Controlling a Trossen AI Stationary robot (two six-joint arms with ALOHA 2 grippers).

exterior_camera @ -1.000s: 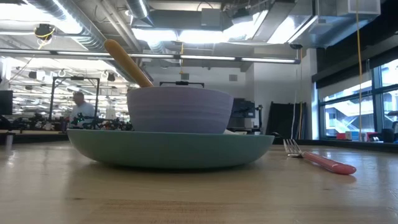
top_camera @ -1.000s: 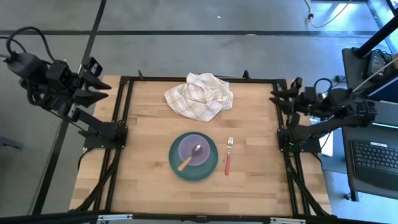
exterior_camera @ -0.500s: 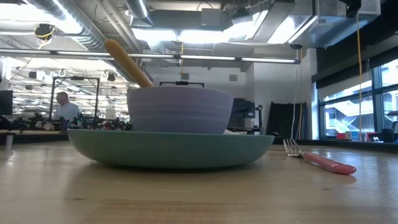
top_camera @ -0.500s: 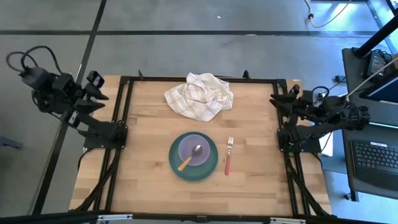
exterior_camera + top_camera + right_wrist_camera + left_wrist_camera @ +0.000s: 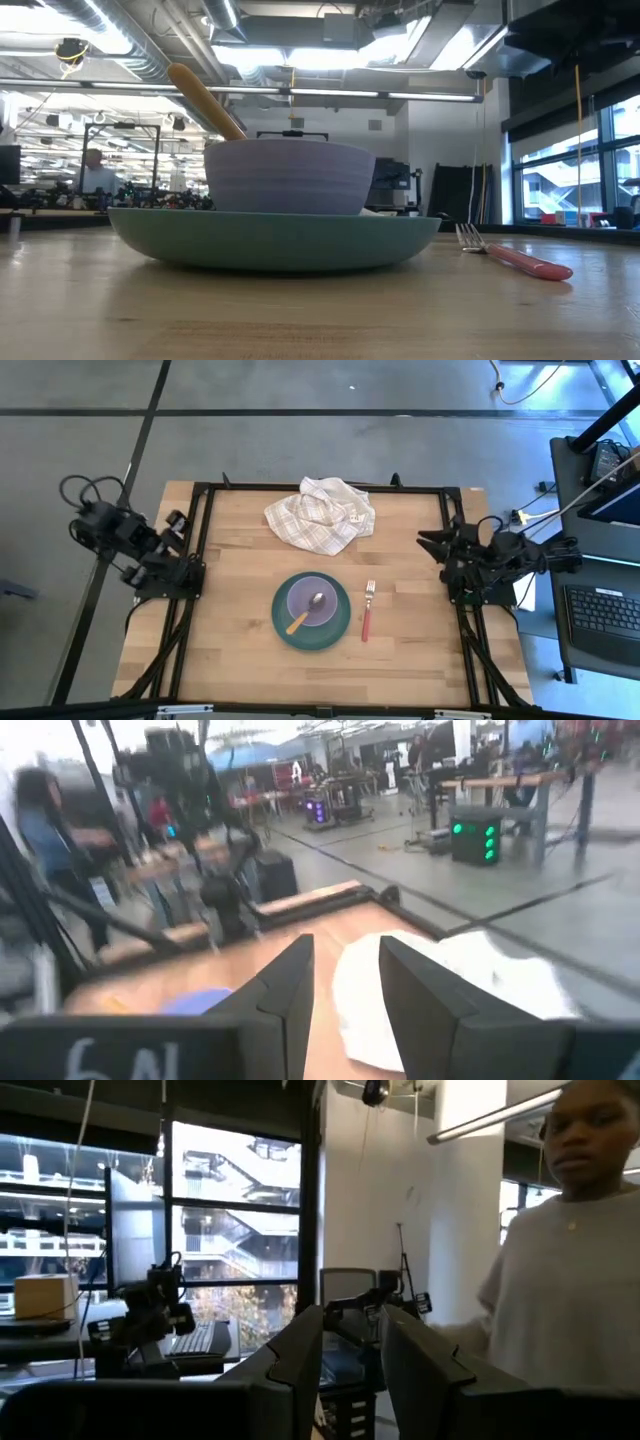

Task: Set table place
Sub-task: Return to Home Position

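Observation:
The teal plate [image 5: 311, 611] lies on the table's [image 5: 240, 660] middle, also in the low view [image 5: 270, 238]. The lilac bowl [image 5: 313, 603] stands on it [image 5: 290, 178]. The spoon [image 5: 305, 614] leans in the bowl, its yellow-orange handle [image 5: 205, 100] over the rim. The red-handled fork [image 5: 366, 612] lies flat just right of the plate [image 5: 515, 257]. My left gripper [image 5: 178, 522] is open and empty at the table's left edge [image 5: 350, 1330]. My right gripper [image 5: 428, 542] is open and empty at the right edge [image 5: 345, 955].
A crumpled white checked cloth [image 5: 320, 512] lies at the table's far middle, also in the right wrist view [image 5: 440, 990]. A person [image 5: 570, 1270] stands beyond the table's right side. Bare wood lies near the front edge [image 5: 320, 675].
Both arms have drawn in and sunk lower beside the table's edges. My left gripper has gone down and toward the near edge at the left rail. My right gripper has gone toward the near edge and a little toward the plate. The plate, bowl, spoon and fork have stayed still.

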